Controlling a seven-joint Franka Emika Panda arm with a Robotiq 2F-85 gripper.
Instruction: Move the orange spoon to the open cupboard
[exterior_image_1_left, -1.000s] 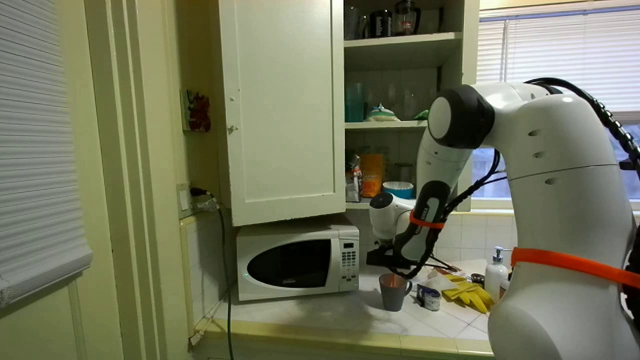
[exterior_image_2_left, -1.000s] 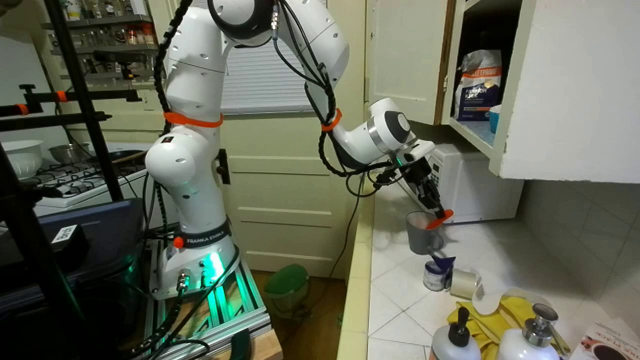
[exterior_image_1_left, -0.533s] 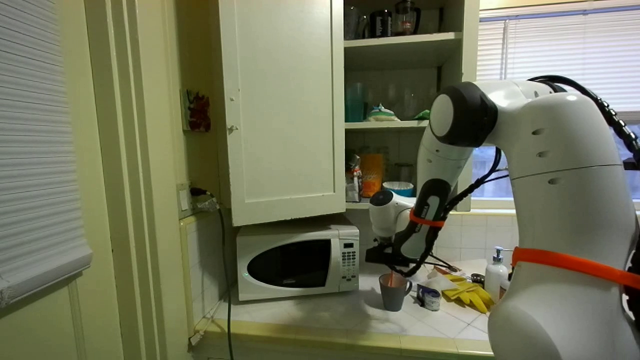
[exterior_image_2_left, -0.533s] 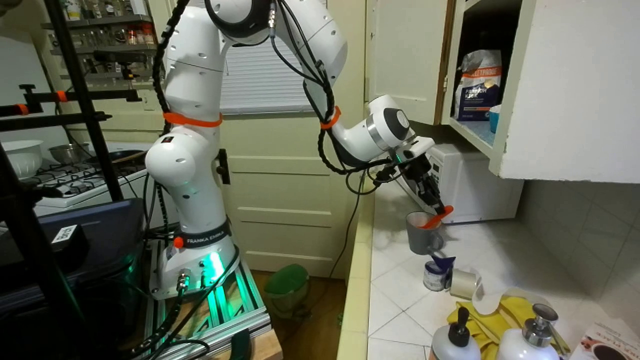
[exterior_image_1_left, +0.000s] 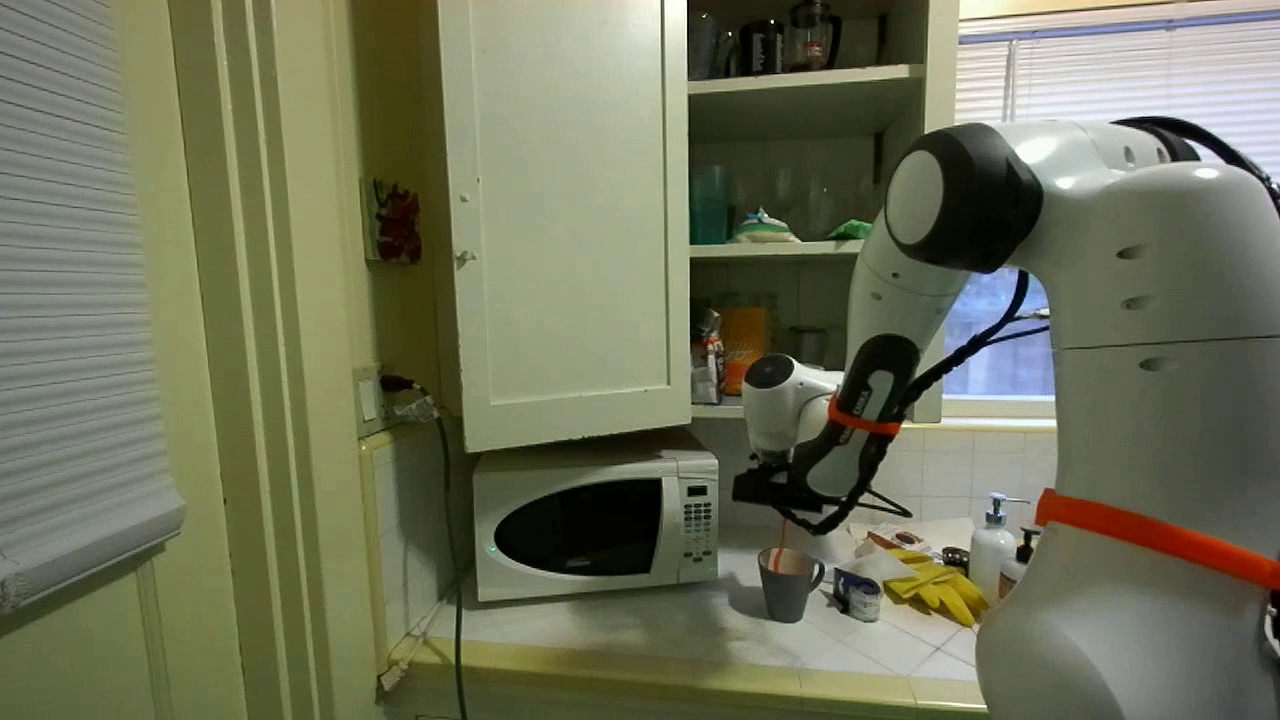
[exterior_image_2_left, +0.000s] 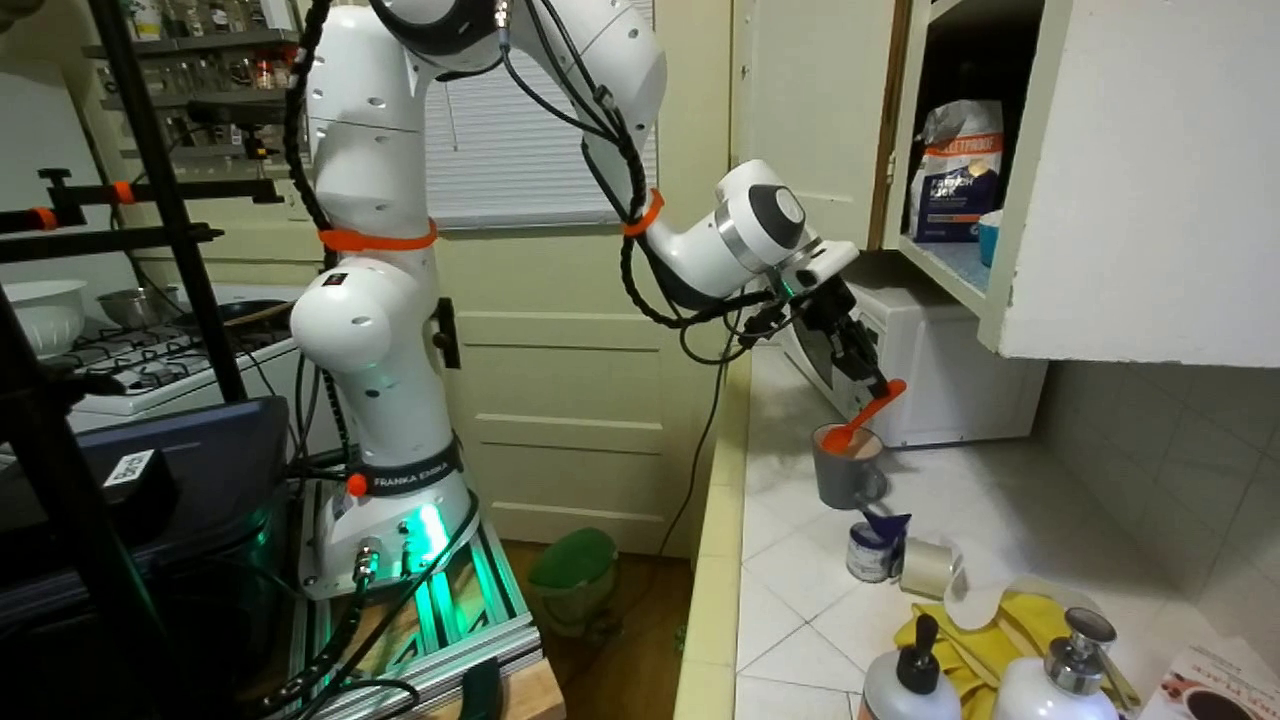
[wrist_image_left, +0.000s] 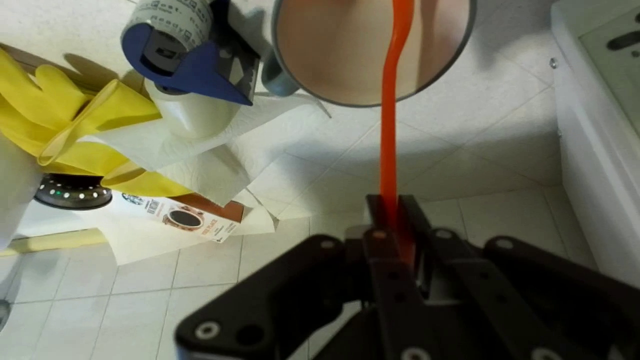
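White microwave (exterior_image_1_left: 597, 528) on the tiled counter (exterior_image_2_left: 960, 500); in an exterior view a dark cord (exterior_image_1_left: 458, 610) hangs just left of it, small red picture (exterior_image_1_left: 397, 222) on the wall (exterior_image_1_left: 400, 320) higher up, window blind (exterior_image_1_left: 1110, 90) far right. Blue tape dispenser (wrist_image_left: 200, 70) on the counter, pale cylinder (exterior_image_2_left: 927, 567) just beside it. Yellow gloves (exterior_image_2_left: 965, 642) heaped near those; in the wrist view a pack (wrist_image_left: 187, 217) printed with a coffee cup just beside them. In an exterior view, near end: black-topped pump bottle (exterior_image_2_left: 910, 688) on the left, chrome-topped pump bottle (exterior_image_2_left: 1055, 692) on the right; green bin (exterior_image_2_left: 573, 575) on the floor (exterior_image_2_left: 640, 625), stove (exterior_image_2_left: 140, 370) far left, dark pan (exterior_image_2_left: 238, 309) on it, white bowl (exterior_image_2_left: 45, 318) left of the pan
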